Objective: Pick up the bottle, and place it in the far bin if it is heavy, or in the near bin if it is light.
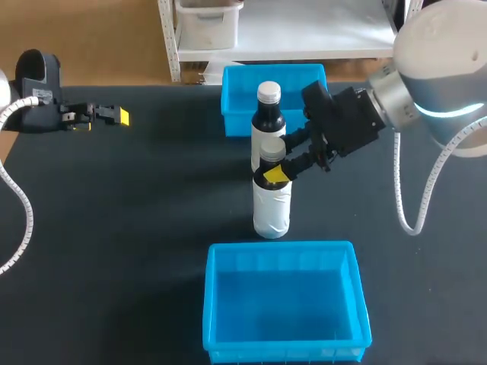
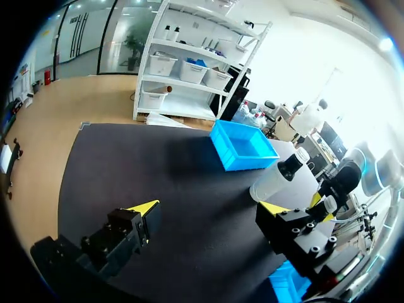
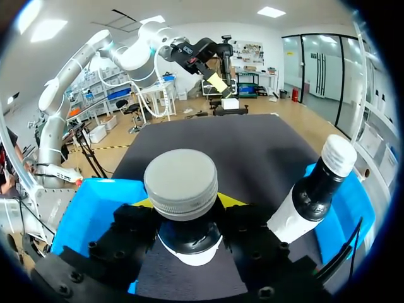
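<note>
Near bin (image 1: 285,304) at 6 o'clock and far bin (image 1: 237,103) at 12 both hold no bottle; right gripper (image 1: 281,160) clamped on neck of front bottle (image 1: 272,205) mid-table, second bottle (image 1: 268,114) standing apart at its 12, so lift/weigh/place all left; left gripper (image 1: 106,115) spread open, 9 o'clock.

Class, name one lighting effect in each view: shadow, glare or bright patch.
Head view: the far bin throws a shadow leftward on the table. Left wrist view: glare whitens the rear bottle. Right wrist view: the gripped bottle has a shining cap.
</note>
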`<state>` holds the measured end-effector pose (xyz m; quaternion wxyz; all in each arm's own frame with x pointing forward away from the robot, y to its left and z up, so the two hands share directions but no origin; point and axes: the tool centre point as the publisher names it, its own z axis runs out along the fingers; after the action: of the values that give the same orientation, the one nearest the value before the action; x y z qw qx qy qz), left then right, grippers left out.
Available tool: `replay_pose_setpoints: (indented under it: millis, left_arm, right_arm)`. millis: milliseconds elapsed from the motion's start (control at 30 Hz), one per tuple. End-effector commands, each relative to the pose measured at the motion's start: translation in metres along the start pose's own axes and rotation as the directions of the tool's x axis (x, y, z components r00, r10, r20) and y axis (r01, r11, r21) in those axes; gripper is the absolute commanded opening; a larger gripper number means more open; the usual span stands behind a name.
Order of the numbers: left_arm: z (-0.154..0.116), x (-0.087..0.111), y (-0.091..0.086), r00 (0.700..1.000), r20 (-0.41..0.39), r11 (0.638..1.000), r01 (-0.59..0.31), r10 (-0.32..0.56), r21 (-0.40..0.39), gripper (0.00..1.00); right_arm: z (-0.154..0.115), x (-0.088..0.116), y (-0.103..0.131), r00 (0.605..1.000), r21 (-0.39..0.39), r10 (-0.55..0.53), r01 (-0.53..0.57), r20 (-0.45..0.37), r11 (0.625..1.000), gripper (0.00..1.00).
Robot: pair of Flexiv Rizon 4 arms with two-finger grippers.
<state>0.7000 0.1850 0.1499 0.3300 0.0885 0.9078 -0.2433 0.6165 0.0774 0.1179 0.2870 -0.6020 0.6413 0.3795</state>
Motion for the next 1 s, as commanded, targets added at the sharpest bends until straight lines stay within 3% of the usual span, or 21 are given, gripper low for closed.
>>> replay_pose_setpoints:
  millis: [33, 467, 1000]
  left_arm:
    - [0.000, 0.000, 0.000, 1.000, 0.000, 1.000, 0.000, 0.000, 0.000, 1.00]
    - [0.000, 0.000, 0.000, 1.000, 0.000, 1.000, 0.000, 0.000, 0.000, 1.00]
    - [0.000, 0.000, 0.000, 1.000, 0.000, 1.000, 0.000, 0.000, 0.000, 1.00]
  right_arm:
    - [-0.002, -0.001, 0.004, 1.000, 0.001, 0.000, 0.000, 0.002, 1.000, 0.24]
    - [-0.027, -0.016, 0.004, 1.000, 0.026, -0.024, 0.024, 0.006, 0.999, 0.27]
    - [-0.068, -0.003, 0.003, 1.000, 0.083, 0.008, -0.009, 0.002, 0.997, 0.27]
